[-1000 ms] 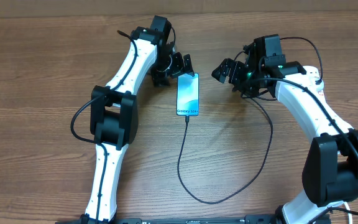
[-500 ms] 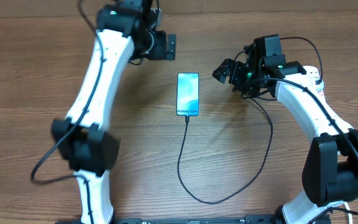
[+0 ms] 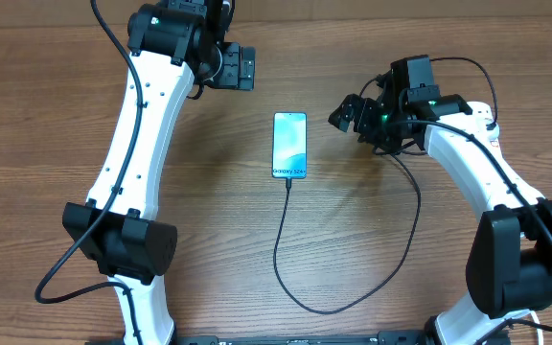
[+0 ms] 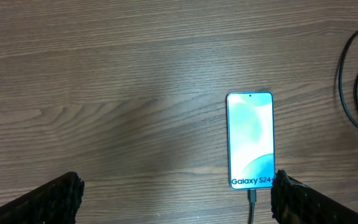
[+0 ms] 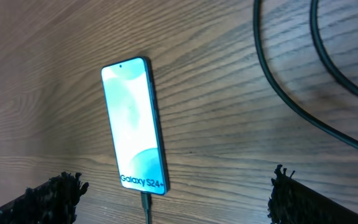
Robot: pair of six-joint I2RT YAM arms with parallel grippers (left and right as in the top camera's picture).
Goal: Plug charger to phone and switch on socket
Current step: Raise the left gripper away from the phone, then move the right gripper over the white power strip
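The phone lies flat mid-table with its light blue screen lit, and shows too in the left wrist view and the right wrist view. The charger, a thin black cable, has its tip in the phone's near end. It loops toward the front edge and runs back up under the right arm. My left gripper hangs open, high and to the phone's far left, holding nothing. My right gripper stands open just right of the phone, also holding nothing. The socket is partly hidden behind the right arm.
Bare wooden tabletop surrounds the phone. Two strands of black cable cross the wood on the right in the right wrist view. A cable strand also curves along the right edge of the left wrist view.
My left arm has pulled away from the phone's far left corner, rising and swinging toward the back left. The right arm, the phone and the cable have stayed put.
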